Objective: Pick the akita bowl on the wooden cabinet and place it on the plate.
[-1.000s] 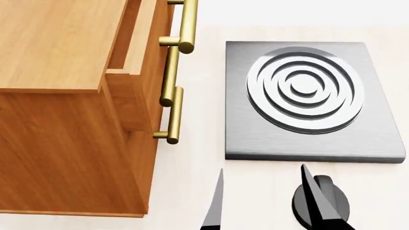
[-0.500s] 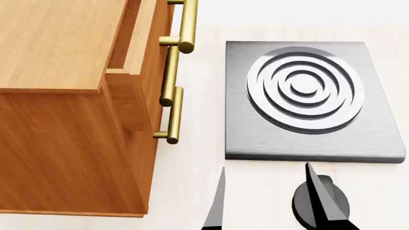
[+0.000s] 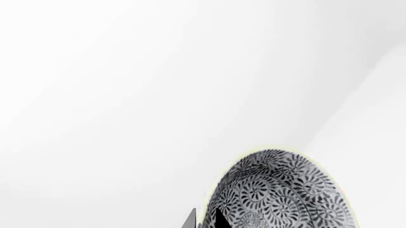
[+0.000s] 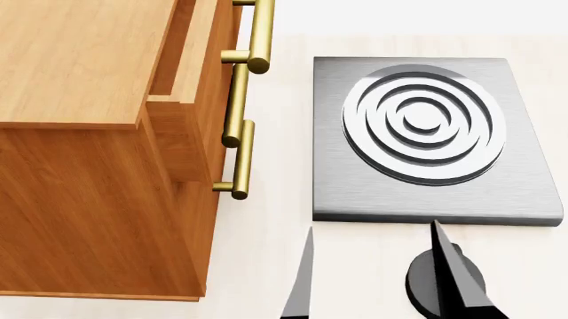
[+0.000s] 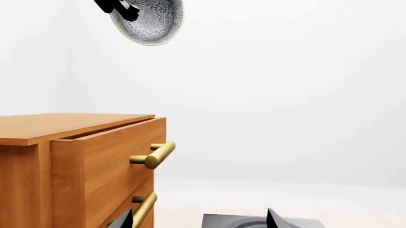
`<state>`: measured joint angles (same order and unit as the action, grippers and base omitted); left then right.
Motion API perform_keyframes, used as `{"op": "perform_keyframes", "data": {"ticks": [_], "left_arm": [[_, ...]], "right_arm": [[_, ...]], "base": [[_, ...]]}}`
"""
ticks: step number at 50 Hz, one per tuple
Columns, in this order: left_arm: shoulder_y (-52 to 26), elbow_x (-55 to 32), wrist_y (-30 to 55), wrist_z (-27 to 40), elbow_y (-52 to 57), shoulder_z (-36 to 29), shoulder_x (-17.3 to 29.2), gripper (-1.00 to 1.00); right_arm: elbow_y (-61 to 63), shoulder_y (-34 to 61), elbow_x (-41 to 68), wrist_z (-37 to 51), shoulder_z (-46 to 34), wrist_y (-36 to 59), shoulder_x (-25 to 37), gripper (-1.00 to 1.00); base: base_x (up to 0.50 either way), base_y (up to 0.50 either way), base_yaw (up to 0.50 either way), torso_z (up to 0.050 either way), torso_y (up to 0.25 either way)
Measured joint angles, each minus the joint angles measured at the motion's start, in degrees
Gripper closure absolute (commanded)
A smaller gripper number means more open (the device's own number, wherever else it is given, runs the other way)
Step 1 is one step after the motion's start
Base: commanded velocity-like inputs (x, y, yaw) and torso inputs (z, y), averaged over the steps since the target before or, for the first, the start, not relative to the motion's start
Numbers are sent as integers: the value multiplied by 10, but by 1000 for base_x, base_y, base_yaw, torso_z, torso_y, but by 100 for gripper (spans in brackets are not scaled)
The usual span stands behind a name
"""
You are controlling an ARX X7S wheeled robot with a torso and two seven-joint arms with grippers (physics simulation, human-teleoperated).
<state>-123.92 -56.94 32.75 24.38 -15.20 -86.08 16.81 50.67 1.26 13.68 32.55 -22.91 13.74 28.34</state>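
The akita bowl [image 3: 285, 192], white with dark floral speckle, fills the lower part of the left wrist view. My left gripper [image 3: 204, 217] is shut on its rim, one finger on each side of the wall. In the right wrist view the akita bowl [image 5: 152, 19] hangs high in the air above the wooden cabinet [image 5: 95, 152], held by the left gripper [image 5: 117, 7]. The wooden cabinet [image 4: 80, 60] fills the left of the head view, and its top is bare. My right gripper [image 4: 377, 279] is open low beside the cabinet, holding nothing. The plate is out of view.
A grey stove slab [image 4: 355, 193] with raised concentric rings lies right of the cabinet. A black round knob [image 4: 422, 282] sits near my right gripper's fingers. The cabinet's top drawer [image 4: 191, 46] stands slightly pulled out, and its brass bar handles [image 4: 257, 33] jut toward the stove.
In the head view the right gripper's right finger has drifted a little to the right, widening the gap slightly. The cabinet and stove slab have not moved.
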Motion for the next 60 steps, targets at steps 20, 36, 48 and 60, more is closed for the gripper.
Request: {"op": "perform_keyframes", "data": {"ticks": [20,36,48,60], "left_arm": [[5,10,-15,-14,93,-4,29,100],[14,11,-25,-22,153,-1,51,100],[26,16,-38,-31,188,-1,69,100],[42,26,-49,-36,210,-5,80,100]], "right_arm": [[29,3,-3,9,-2,16,8,-100],[51,2,-3,20,6,25,19,-100],[64,2,-2,30,9,30,28,-100],[77,4,0,40,11,36,37,-100]], "base": [[0,0,0,0,0],[0,0,0,0,1],[0,0,0,0,0],[0,0,0,0,0]]}}
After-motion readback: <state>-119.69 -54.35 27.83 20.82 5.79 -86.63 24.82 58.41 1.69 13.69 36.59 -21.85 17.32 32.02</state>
